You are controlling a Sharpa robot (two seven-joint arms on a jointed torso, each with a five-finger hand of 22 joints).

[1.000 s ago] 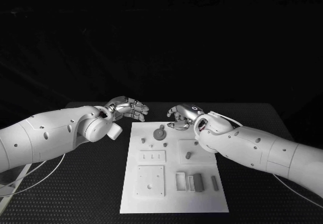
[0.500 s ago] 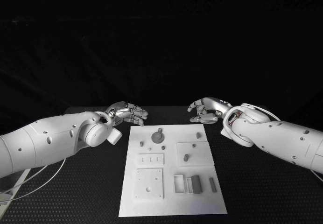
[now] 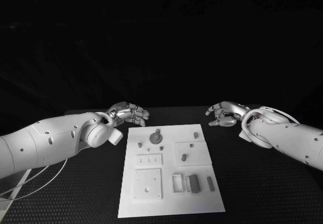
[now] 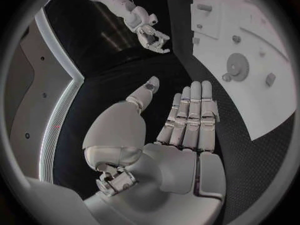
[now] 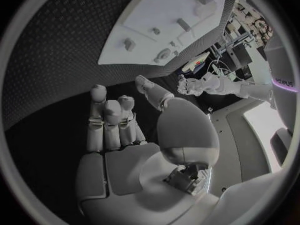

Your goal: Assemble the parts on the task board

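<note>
black table [image 3: 269, 186] under me carried the task board [image 3: 170, 205] at centre with its parts [image 3: 156, 136] lying loose, and i held my left hand [image 3: 128, 113] and right hand [image 3: 226, 114] off its far corners, fingers apart and empty, so nothing blocked my pick.

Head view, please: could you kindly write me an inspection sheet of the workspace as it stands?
Surface: black table, textured.
Job's things: white task board at centre; grey round part near its far end, grey bar parts near its near right corner, small pegs between.
Clutter: nothing seen.
Hands: left hand beyond the board's far left corner, right hand off its far right corner; both hold nothing.
Cables: thin cable under the left arm.
Surroundings: dark.
</note>
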